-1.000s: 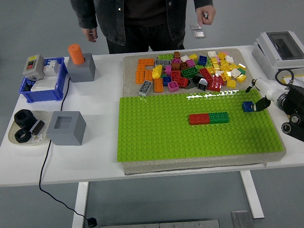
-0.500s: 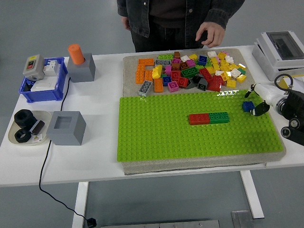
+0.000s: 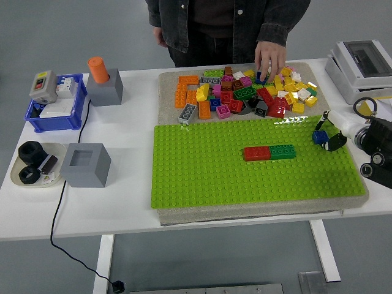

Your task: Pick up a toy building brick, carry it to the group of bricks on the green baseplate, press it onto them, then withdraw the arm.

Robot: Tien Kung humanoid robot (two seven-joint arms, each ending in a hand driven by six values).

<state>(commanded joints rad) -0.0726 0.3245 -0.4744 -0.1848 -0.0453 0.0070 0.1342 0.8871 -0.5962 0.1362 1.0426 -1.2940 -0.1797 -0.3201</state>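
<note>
On the green baseplate [image 3: 202,171] sit a red brick [image 3: 256,153] and a green brick [image 3: 282,151] joined in a row. My right hand [image 3: 327,136] comes in from the right edge and its fingers are open at a small blue brick [image 3: 318,136] over the plate's right side. A pile of loose bricks [image 3: 245,92] lies behind the plate. The person's hand [image 3: 269,58] reaches down into the back of the pile near its middle and touches bricks there. My left arm is out of view.
A grey block with an orange peg [image 3: 103,82], a blue bin [image 3: 55,110], a hollow grey block [image 3: 86,164] and a dish of black parts [image 3: 33,162] stand at the left. A white box [image 3: 364,64] sits at the far right.
The person stepped right and lowered a hand into the brick pile. My right hand, still at the blue brick, has moved slightly left and lower.
</note>
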